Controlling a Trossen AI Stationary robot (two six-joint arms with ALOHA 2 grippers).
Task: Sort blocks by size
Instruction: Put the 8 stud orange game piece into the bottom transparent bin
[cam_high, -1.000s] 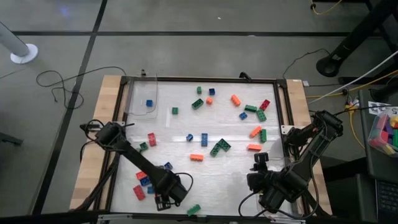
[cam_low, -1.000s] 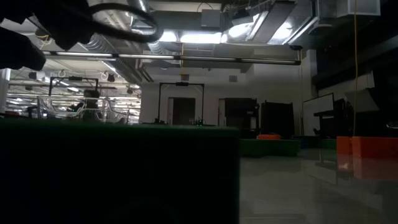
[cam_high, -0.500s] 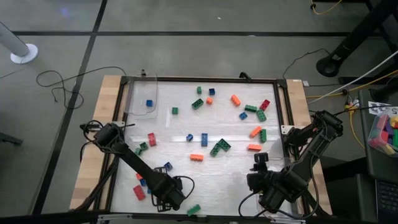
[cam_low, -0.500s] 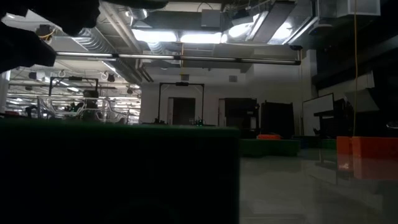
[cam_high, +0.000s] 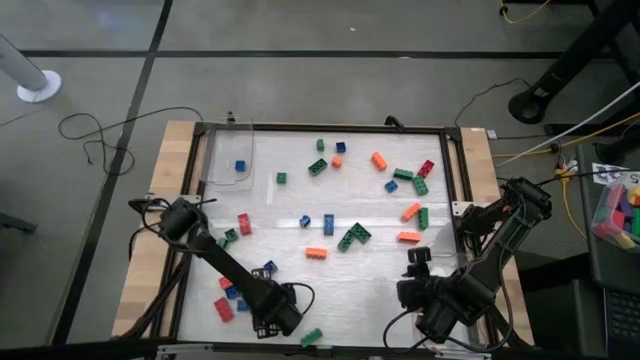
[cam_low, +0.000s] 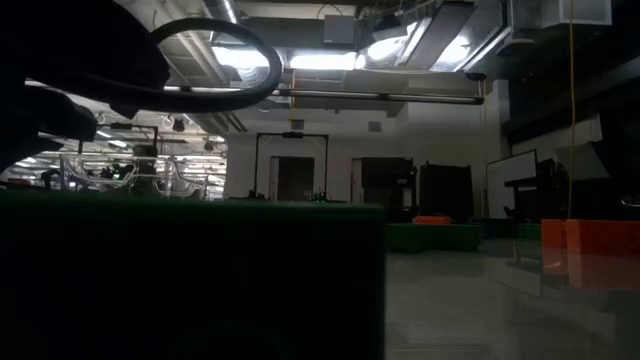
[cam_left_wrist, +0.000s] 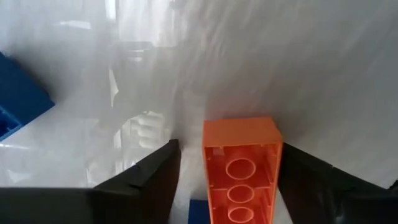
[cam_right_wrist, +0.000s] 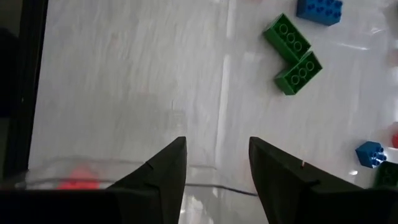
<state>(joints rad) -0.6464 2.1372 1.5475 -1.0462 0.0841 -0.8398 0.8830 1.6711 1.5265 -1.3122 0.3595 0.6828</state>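
Between left fingers (cam_left_wrist: 149, 180): orange block (cam_left_wrist: 241, 168), upside-down

i work in a big industrial lab hall: bare ceiling ducts (cam_low: 300, 25) and strip lights (cam_low: 330, 60) hang overhead, and dark equipment racks (cam_low: 445, 190) stand at the far wall. my worktop (cam_high: 170, 180) sits on a grey concrete floor (cam_high: 320, 80) with taped lines, loose cables (cam_high: 95, 135) and stand bases (cam_high: 38, 85) around it.

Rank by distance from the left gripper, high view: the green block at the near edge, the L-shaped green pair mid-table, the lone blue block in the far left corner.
From the left gripper:
1. Green block, near edge, right beside it.
2. L-shaped green pair, mid-table.
3. Blue block, far left corner.
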